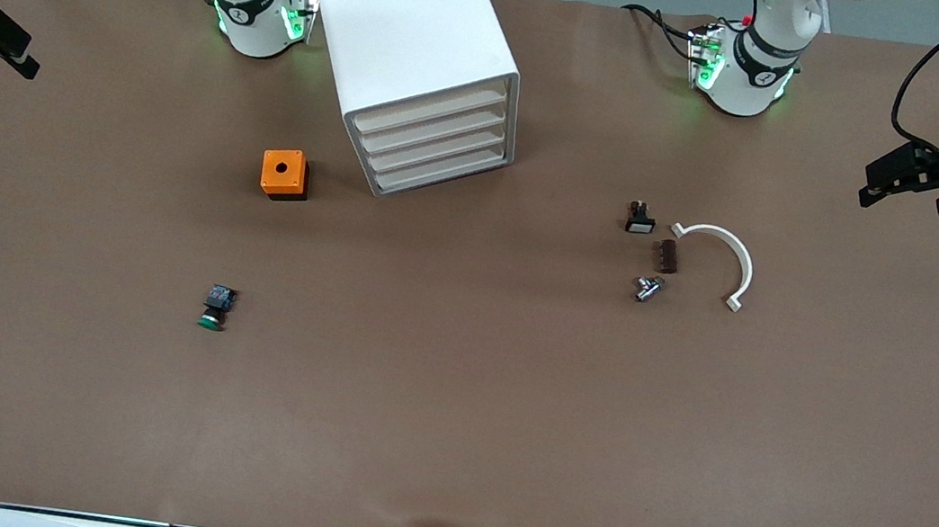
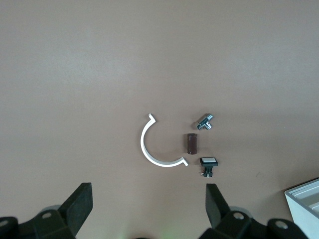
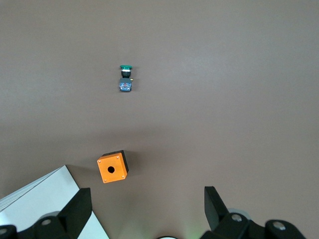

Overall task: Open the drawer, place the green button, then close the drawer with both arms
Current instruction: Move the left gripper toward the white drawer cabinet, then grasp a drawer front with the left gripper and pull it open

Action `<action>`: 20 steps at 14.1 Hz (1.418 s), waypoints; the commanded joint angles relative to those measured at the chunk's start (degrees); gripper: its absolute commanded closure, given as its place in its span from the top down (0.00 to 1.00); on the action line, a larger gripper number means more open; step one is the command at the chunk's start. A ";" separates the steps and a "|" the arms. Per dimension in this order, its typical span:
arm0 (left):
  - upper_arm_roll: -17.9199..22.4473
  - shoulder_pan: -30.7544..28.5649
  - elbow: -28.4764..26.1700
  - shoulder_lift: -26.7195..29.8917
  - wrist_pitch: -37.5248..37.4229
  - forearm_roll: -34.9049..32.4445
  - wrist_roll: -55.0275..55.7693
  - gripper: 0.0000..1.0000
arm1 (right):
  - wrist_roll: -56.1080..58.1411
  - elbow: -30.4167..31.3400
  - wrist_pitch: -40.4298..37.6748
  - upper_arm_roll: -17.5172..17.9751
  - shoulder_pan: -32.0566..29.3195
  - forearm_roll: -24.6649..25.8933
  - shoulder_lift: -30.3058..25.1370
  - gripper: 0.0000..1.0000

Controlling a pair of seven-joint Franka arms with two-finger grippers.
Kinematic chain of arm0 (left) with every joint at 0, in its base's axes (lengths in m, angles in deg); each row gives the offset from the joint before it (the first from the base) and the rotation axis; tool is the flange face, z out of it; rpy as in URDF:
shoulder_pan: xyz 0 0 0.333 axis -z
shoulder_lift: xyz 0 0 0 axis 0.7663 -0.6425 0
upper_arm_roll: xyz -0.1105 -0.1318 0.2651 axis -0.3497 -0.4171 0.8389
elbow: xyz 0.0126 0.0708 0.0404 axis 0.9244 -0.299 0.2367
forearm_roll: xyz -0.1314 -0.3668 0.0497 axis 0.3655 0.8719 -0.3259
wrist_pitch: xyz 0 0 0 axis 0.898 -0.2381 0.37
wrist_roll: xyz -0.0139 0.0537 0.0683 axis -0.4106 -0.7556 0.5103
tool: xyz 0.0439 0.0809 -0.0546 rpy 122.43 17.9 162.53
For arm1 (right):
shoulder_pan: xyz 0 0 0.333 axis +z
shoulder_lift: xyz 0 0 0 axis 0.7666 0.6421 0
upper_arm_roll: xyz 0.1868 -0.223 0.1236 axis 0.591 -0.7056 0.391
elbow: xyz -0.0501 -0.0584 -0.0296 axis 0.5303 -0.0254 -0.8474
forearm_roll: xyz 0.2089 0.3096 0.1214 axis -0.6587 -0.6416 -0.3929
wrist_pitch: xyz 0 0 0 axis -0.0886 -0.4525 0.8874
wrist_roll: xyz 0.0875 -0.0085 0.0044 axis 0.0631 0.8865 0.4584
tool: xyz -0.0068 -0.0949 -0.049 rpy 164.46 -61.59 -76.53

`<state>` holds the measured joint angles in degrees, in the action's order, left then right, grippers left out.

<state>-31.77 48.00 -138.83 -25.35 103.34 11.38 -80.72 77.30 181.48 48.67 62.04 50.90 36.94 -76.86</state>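
Observation:
The white cabinet [image 1: 412,47] stands between the two arm bases, and its four beige drawer fronts [image 1: 436,137] are all shut. The button [image 1: 216,308], with a green cap and a black-and-blue body, lies on its side on the brown table, nearer the front camera than the orange box [image 1: 284,174]. The right wrist view also shows the button [image 3: 125,78]. My right gripper [image 1: 16,54] hangs open and empty over the table's edge at the right arm's end. At the left arm's end, my left gripper [image 1: 877,186] also hangs open and empty.
Toward the left arm's end lie a black switch with a white face [image 1: 640,218], a small brown block [image 1: 667,256], a metal fitting [image 1: 648,288] and a white half-ring [image 1: 720,256]. The left wrist view catches a cabinet corner [image 2: 304,196].

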 commanded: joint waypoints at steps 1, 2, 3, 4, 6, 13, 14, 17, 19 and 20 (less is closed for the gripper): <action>-0.33 0.00 1.87 -0.77 -1.09 -1.08 0.80 1.00 | 1.06 1.08 0.48 0.51 -1.64 -0.20 -1.19 1.00; -0.33 0.00 2.57 -0.95 -1.27 -0.99 0.80 1.00 | 1.06 1.08 0.48 0.60 -1.81 -0.12 -1.19 1.00; -0.33 0.00 2.66 -1.30 -1.35 -0.99 0.80 1.00 | 1.06 1.08 0.48 0.60 -1.82 -0.11 -1.19 1.00; -0.16 0.00 2.58 -1.39 -1.35 -1.17 0.80 1.00 | 1.15 1.08 0.48 0.60 -1.82 -0.11 -1.19 1.00; 0.20 -0.88 2.84 -2.35 -1.35 -1.17 0.71 1.00 | 1.15 1.08 0.57 0.60 -1.82 0.67 -1.19 1.00; -1.20 -0.36 2.75 -11.92 -1.44 -1.17 0.97 1.00 | 1.15 1.08 0.75 0.77 -1.47 0.76 -1.19 1.00; -1.73 -0.01 2.58 -13.24 -1.53 -1.17 1.41 1.00 | 1.15 0.99 0.75 0.95 -1.20 0.76 -1.19 1.00; -6.90 0.08 2.58 -17.63 -3.19 -1.17 8.76 1.00 | 1.23 0.99 0.83 1.04 -1.20 1.55 -1.11 1.00; -10.34 0.87 4.32 -20.44 -4.34 -0.56 14.21 1.00 | 1.23 0.90 0.75 1.04 -1.20 1.73 -1.11 1.00; -10.96 2.27 6.08 -22.38 -6.00 -0.12 18.33 1.00 | 1.15 0.82 0.75 1.04 -1.20 1.73 -1.02 1.00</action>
<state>-41.09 48.71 -137.15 -44.36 100.91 11.38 -68.03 77.85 181.50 49.00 62.49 50.30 37.81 -76.86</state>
